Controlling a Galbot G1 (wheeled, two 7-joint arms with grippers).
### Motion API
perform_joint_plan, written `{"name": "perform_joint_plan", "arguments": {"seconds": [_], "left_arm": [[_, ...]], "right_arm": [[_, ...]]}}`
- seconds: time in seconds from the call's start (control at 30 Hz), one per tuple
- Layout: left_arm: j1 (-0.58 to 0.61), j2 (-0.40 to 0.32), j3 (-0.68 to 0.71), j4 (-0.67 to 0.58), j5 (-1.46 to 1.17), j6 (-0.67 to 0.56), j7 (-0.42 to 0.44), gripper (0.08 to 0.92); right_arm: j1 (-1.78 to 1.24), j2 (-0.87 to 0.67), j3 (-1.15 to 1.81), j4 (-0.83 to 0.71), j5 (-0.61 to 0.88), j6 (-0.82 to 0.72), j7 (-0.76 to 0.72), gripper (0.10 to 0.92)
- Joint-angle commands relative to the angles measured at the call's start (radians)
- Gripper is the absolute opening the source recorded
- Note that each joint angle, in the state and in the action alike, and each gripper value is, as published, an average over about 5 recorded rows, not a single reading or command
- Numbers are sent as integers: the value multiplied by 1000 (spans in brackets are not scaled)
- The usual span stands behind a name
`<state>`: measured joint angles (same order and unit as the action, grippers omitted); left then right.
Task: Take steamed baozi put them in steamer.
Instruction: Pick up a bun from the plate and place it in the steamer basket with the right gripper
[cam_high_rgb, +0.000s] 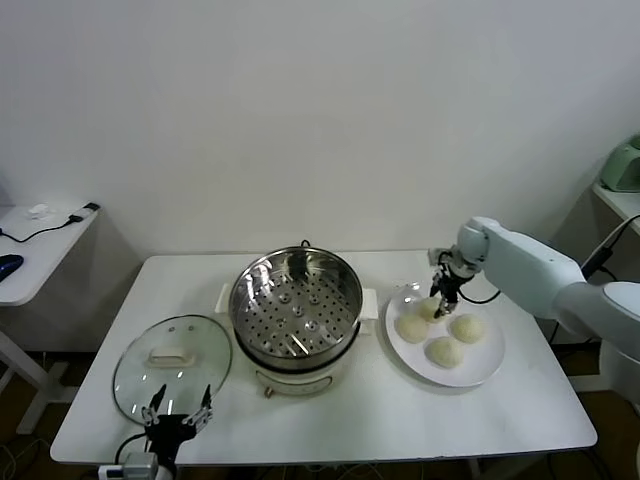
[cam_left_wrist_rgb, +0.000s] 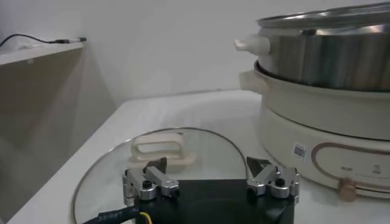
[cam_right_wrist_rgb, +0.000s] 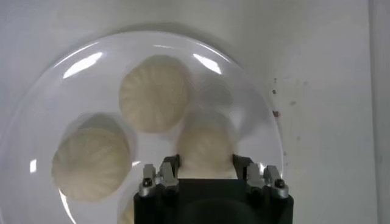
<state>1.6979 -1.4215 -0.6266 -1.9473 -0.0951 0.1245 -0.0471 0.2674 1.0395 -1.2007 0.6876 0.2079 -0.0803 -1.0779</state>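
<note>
Several cream-white steamed baozi lie on a white plate (cam_high_rgb: 486, 362) to the right of the steamer (cam_high_rgb: 296, 312). My right gripper (cam_high_rgb: 441, 297) reaches down onto the plate's far side and is shut on one baozi (cam_right_wrist_rgb: 206, 141), which fills the gap between the fingers (cam_right_wrist_rgb: 170, 165). That baozi still rests on the plate (cam_right_wrist_rgb: 79, 68). Beside it lie three more baozi (cam_right_wrist_rgb: 152, 91) (cam_right_wrist_rgb: 91, 164). The steamer's shiny pot stands with nothing on its perforated tray. My left gripper (cam_high_rgb: 181, 415) is parked open at the table's front left, over the near edge of the glass lid.
The round glass lid (cam_high_rgb: 172, 362) with a white handle (cam_left_wrist_rgb: 160, 147) lies flat on the table left of the steamer (cam_left_wrist_rgb: 329, 55). A side desk (cam_high_rgb: 40, 235) stands at far left. The table's front edge is close to the left gripper (cam_left_wrist_rgb: 210, 178).
</note>
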Motion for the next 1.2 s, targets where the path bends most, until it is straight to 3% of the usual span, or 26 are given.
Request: {"name": "perform_joint_plan", "arguments": {"seconds": [0.03,0.3,0.63,0.77,1.0,1.2], "left_arm": [[8,6,1,-10,-1,0,-1,823],[10,4,17,-35,12,11,0,823],[21,-9,32,-44,28,8,-4,823],[28,-10,27,-54,27,7,-6,823],[42,-11,26,-67,26,3,-8,823],[48,-9,28,-68,26,-1,-11,823]], "right_arm": [[322,-50,-228,222,135,17,-27,602],[699,64,-385,449,296,150,-47,602],[669,318,-344,641,289,387,-16,602],[581,377,-325,575,137,547,-24,602],[380,441,-224,289,-181,747,-6,602],[278,481,-150,108,-282,825,-5,602]]}}
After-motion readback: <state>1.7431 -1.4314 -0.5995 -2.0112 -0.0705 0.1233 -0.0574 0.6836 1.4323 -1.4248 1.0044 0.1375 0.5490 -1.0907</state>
